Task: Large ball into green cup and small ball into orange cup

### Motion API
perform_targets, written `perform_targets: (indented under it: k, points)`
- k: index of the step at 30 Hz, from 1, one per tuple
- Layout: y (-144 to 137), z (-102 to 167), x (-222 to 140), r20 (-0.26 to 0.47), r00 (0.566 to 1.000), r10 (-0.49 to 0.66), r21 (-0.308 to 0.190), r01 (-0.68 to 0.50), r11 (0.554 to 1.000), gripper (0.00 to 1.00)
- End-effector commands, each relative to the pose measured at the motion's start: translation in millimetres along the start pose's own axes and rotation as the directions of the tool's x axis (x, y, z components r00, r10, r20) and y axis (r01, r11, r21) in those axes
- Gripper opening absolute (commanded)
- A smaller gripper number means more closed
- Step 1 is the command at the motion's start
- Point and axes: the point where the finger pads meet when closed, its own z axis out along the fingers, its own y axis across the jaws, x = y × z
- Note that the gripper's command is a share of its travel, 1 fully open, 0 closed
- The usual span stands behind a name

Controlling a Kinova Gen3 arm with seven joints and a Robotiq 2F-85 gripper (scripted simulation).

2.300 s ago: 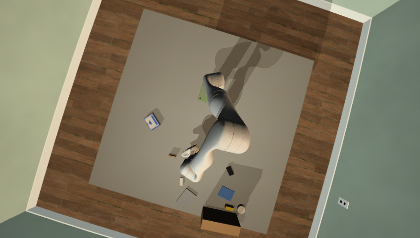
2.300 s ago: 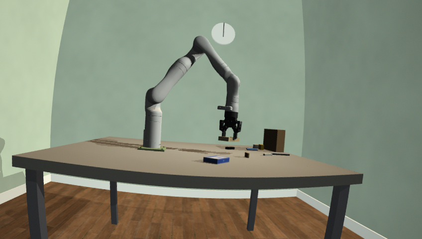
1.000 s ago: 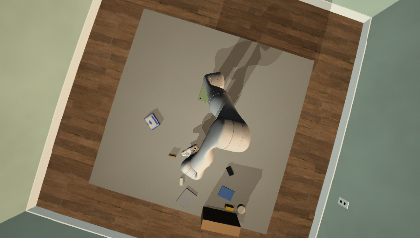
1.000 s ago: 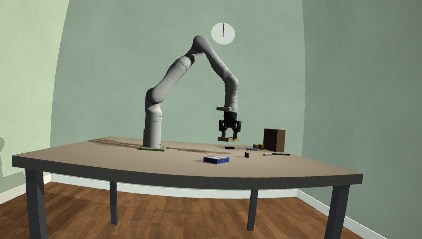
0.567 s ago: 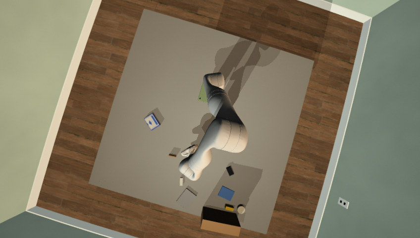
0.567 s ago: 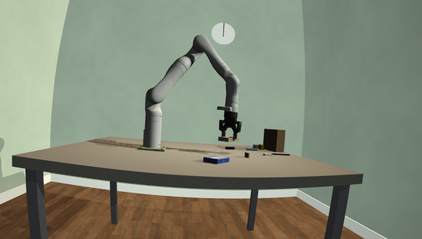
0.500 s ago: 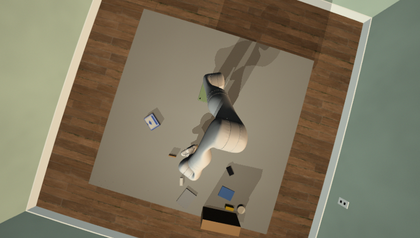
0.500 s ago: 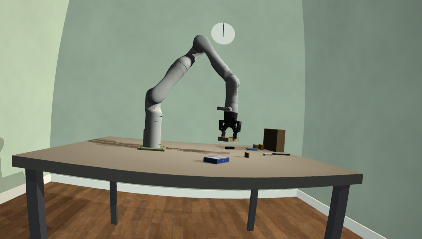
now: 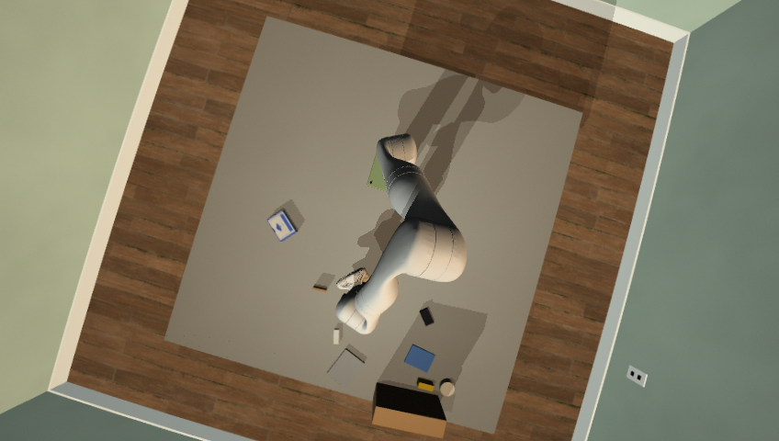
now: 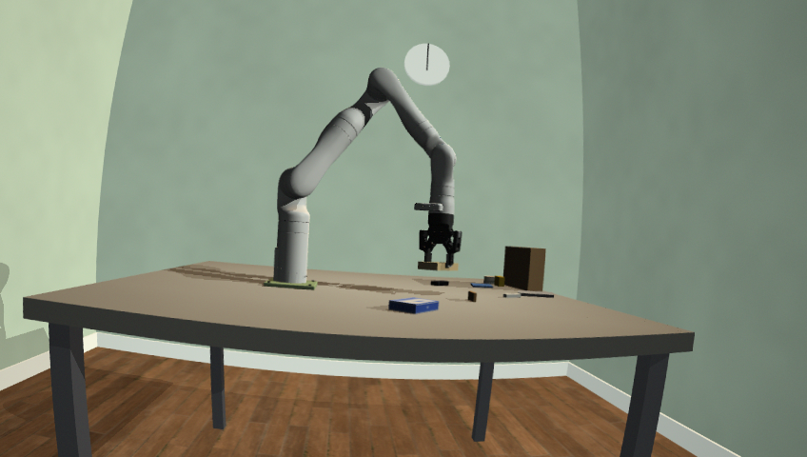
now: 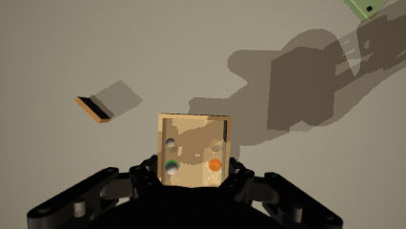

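The covered wooden puzzle (image 11: 192, 150) is a flat tan box held above the table. In the wrist view a large grey ball sits in the green cup (image 11: 172, 167) at the near left corner. A small grey ball lies just beyond it on the left side. The orange cup (image 11: 215, 165) at the near right corner is empty. My gripper (image 11: 193, 165) is shut on the puzzle's near edge. From the side the puzzle (image 10: 437, 265) hangs roughly level under the gripper (image 10: 440, 248), a little above the table. From above the arm hides most of the puzzle.
A small orange-and-black block (image 11: 92, 109) lies on the table to the left. A blue box (image 10: 413, 305) lies nearer the front edge. A dark brown box (image 10: 524, 267) and several small items (image 10: 486, 281) stand to the right. The arm's green base plate (image 11: 364, 7) is beyond.
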Motion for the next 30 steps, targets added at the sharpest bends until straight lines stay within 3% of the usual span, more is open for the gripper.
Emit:
perform_targets:
  k: [1, 17, 30]
  points:
    - [2.9, 0.0, -1.8, 0.016, 1.000, -0.008, 0.010, 0.008, 1.000, 0.74]
    - [1.9, 0.0, -1.1, 0.051, 0.999, -0.007, -0.038, 0.009, 0.999, 0.74]
    - [2.3, 0.0, -2.2, -0.003, 1.000, -0.008, -0.017, 0.008, 1.000, 0.74]
